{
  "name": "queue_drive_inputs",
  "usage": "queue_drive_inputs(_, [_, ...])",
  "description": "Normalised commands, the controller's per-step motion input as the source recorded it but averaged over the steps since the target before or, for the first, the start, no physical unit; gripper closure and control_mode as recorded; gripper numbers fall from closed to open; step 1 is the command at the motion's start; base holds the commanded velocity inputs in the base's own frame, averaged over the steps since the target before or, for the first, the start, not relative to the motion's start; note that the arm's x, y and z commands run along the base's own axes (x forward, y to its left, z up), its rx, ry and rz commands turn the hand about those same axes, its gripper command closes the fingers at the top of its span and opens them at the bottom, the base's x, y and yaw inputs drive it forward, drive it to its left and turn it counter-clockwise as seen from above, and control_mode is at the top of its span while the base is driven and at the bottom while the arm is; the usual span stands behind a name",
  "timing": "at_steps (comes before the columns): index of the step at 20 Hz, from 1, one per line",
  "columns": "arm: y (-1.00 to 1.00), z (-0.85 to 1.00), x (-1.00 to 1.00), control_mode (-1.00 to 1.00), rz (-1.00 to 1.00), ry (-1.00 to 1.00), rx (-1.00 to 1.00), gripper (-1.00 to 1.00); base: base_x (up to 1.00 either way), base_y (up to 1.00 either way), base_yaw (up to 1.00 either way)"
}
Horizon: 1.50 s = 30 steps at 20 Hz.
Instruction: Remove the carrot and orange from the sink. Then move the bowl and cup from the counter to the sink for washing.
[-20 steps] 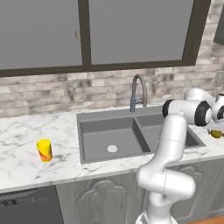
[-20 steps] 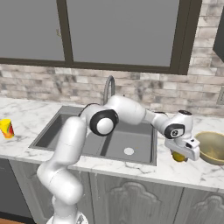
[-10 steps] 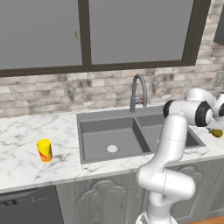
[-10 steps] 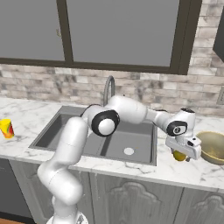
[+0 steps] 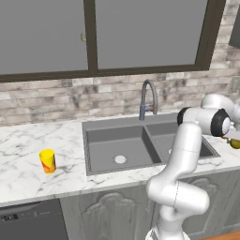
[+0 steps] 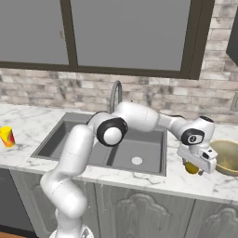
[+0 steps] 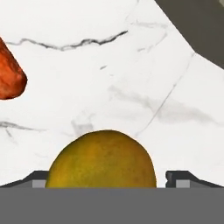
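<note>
The dull olive-yellow orange (image 7: 101,159) rests on the white marble counter (image 7: 131,65) just right of the sink (image 6: 116,148). My gripper (image 7: 107,181) stands open over it, with a fingertip (image 7: 38,179) on each side and a small gap on the right. From the base the orange (image 6: 191,167) shows under the hand (image 6: 197,162). The orange-red carrot (image 7: 9,74) lies on the counter a little beyond it. The tan bowl (image 6: 226,155) sits right of the hand. The yellow cup (image 5: 47,161) stands on the counter left of the sink (image 5: 140,145).
An arched grey faucet (image 5: 148,96) rises behind the sink. A brick wall and dark-framed windows close off the back of the counter. The counter's front edge runs close below the orange. My arm reaches across the right basin.
The fingers have spread wider around the orange, which now lies on the counter. The arm has hardly moved.
</note>
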Motion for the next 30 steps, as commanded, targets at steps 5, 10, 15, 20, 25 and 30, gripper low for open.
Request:
queue_drive_inputs(5, [0.15,0.14,-0.19,-1.00,-0.02,-0.06,0.04,-1.00,0.00,0.00,0.00])
queue_drive_inputs(10, [0.19,0.14,-0.17,-1.00,-0.02,-0.07,0.02,-1.00,0.00,0.00,0.00])
queue_drive_inputs(15, [0.14,0.21,-0.16,-1.00,-0.02,-0.09,0.00,-1.00,0.00,0.00,0.00])
queue_drive_inputs(20, [0.08,0.36,-0.24,-1.00,-0.03,-0.14,-0.01,-1.00,0.00,0.00,0.00])
queue_drive_inputs(25, [0.05,0.45,-0.17,-1.00,0.00,-0.09,-0.09,-1.00,0.00,0.00,0.00])
queue_drive_inputs(30, [0.04,0.45,-0.07,-1.00,0.00,-0.04,-0.14,-1.00,0.00,0.00,0.00])
